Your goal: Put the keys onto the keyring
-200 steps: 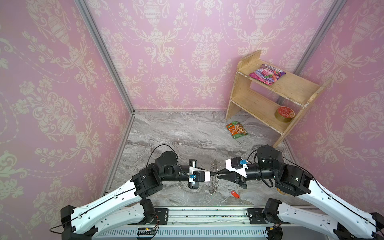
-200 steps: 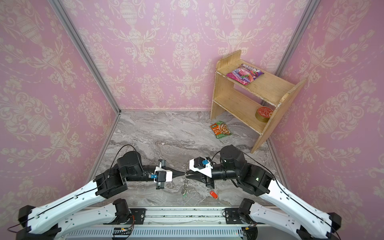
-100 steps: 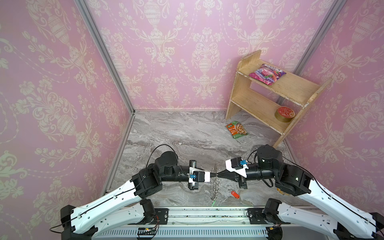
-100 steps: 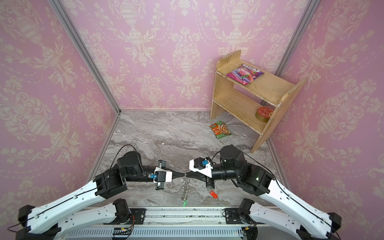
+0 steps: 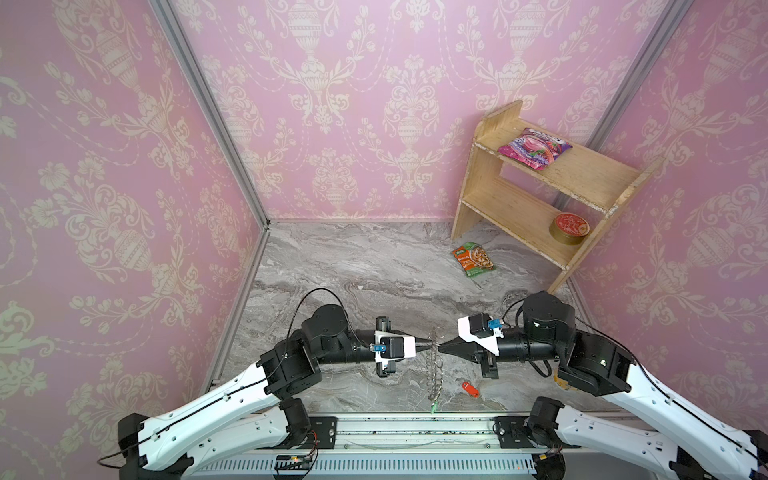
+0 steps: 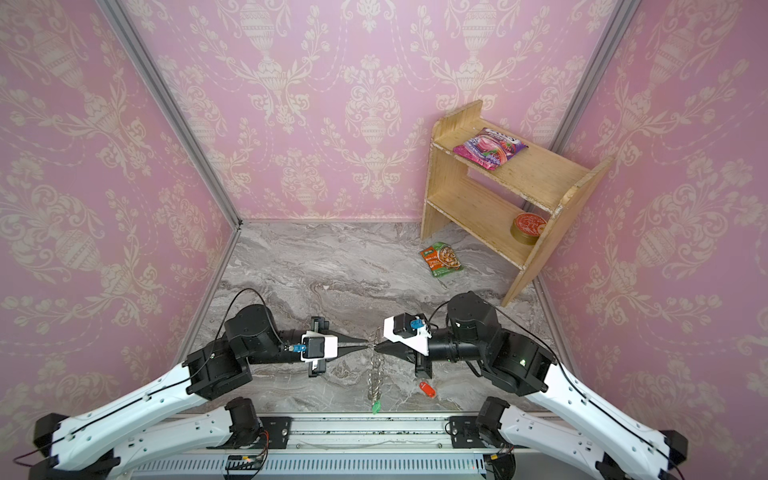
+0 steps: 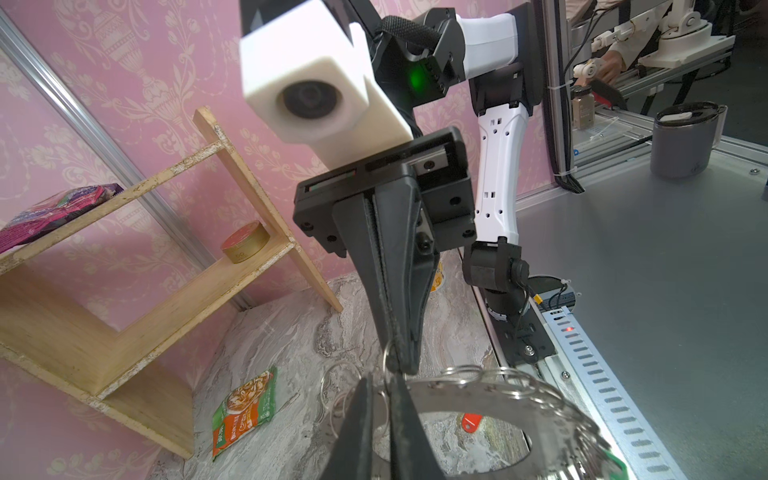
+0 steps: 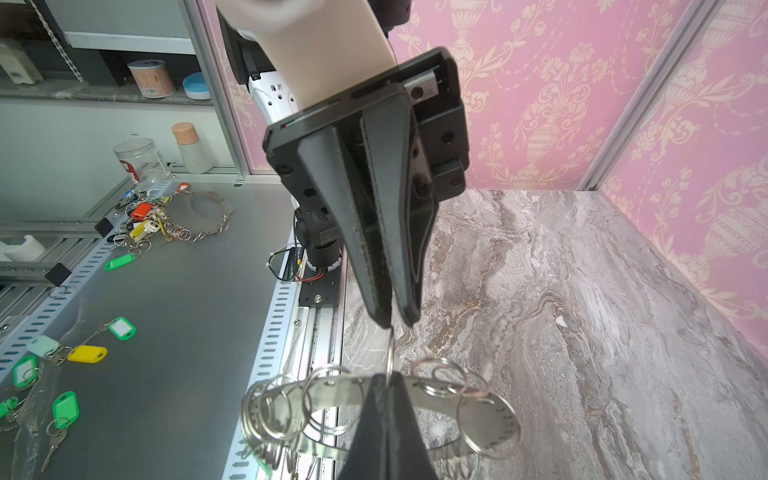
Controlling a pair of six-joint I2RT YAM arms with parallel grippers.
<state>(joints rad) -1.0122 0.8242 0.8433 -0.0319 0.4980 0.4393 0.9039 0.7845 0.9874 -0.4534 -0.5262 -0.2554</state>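
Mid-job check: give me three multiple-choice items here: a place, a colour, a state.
1. The red-tagged key lies: A on the keyring; B on the table; C in the left claw.
2. The tag hanging lowest from the keyring is: A yellow; B blue; C green.
3. The keyring is: A pinched upright in the right claw; B flat on the table; C out of view.
B, it lies loose on the table; C, green shows below the keyring; A, only the right claw grips it.

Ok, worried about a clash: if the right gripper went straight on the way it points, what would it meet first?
The right gripper grips the keyring; straight on it would likely meet the left gripper, facing it tip to tip.
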